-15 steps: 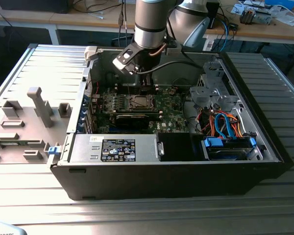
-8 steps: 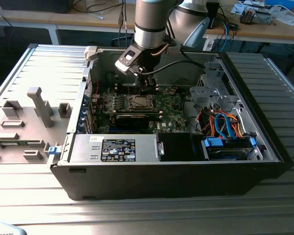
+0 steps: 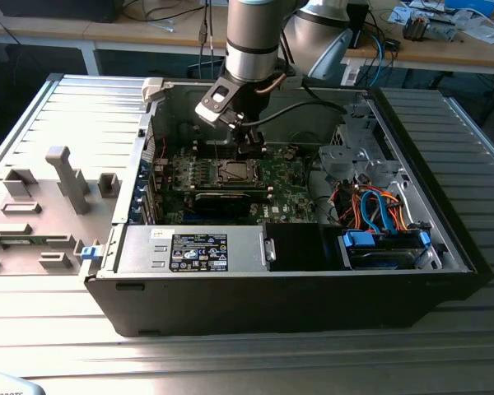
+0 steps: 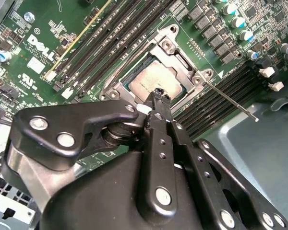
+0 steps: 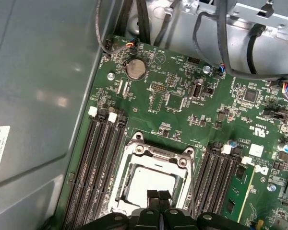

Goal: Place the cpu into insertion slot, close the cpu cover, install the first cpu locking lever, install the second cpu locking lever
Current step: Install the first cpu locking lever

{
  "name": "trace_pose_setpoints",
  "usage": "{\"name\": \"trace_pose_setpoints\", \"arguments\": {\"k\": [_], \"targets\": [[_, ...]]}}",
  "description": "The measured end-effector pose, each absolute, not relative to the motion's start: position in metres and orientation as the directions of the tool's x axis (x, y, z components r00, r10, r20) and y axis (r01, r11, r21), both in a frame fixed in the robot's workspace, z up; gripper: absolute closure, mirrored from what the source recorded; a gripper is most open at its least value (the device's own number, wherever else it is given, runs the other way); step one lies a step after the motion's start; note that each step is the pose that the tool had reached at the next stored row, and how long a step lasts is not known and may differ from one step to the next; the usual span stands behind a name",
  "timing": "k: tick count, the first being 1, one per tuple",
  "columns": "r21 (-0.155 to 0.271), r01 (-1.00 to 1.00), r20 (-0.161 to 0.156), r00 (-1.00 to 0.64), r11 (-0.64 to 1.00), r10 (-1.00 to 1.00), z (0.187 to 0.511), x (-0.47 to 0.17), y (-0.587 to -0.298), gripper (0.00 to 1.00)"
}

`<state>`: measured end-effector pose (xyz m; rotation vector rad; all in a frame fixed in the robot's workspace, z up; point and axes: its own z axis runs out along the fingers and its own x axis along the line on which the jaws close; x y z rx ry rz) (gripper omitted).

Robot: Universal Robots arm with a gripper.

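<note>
1 arm: a silver-and-grey jointed arm [image 3: 251, 37] is angled steeply down into the open black computer case [image 3: 272, 300], with the wrist pointed at the board.
Gripper: the black gripper [image 4: 158, 94] is seen with its 2 fingertips pressed together and nothing held; its tip is poised over 1 edge of the cpu, and whether contact is made cannot be told.
Cpu: the flat square cpu [image 4: 151, 79], dull silver on top, is seated in the insertion slot [image 3: 235, 171] in the middle of the green motherboard [image 5: 182, 115].
Cover: the cpu cover [image 5: 159, 154], a thin bright metal frame, is laid flat around the cpu.
Lever: 1 thin steel locking lever [image 4: 230, 101] is angled out from a socket corner across the long black memory slots [image 4: 110, 45].
Surroundings: a round coin cell [image 5: 136, 68] and black cables [image 5: 221, 43] are set further along the board; a grey power supply [image 3: 198, 249] and blue and orange wires [image 3: 379, 204] are housed near the case front; the case is borne on a ribbed metal table [image 3: 74, 107].
</note>
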<state>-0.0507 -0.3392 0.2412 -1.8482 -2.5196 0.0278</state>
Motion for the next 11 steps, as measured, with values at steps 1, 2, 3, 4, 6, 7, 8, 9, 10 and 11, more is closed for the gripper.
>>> {"name": "trace_pose_setpoints", "arguments": {"k": [1, 2, 3, 4, 6, 7, 8, 9, 10, 11], "targets": [[-0.024, 0.952, 0.003, -0.306, 0.306, 0.952, 0.2412, -0.0507, -0.3391, 0.89], [-0.024, 0.951, 0.003, -0.309, 0.309, 0.951, 0.2413, -0.0507, -0.3391, 0.89], [-0.024, 0.949, 0.003, -0.316, 0.316, 0.949, 0.2412, -0.0507, -0.3392, 0.89], [-0.024, 0.947, 0.003, -0.32, 0.32, 0.947, 0.2413, -0.0507, -0.3392, 0.89], [-0.024, 0.945, 0.003, -0.327, 0.327, 0.945, 0.2413, -0.0507, -0.3392, 0.89], [-0.024, 0.943, 0.003, -0.331, 0.331, 0.944, 0.2412, -0.0507, -0.3391, 0.89], [-0.024, 0.942, 0.003, -0.336, 0.336, 0.942, 0.2413, -0.0507, -0.3391, 0.89], [-0.024, 0.941, 0.003, -0.339, 0.339, 0.941, 0.2413, -0.0507, -0.3392, 0.89], [-0.024, 0.939, 0.003, -0.342, 0.342, 0.94, 0.2412, -0.0507, -0.3392, 0.89], [-0.024, 0.938, 0.003, -0.346, 0.346, 0.938, 0.2413, -0.0507, -0.3392, 0.89]]}}
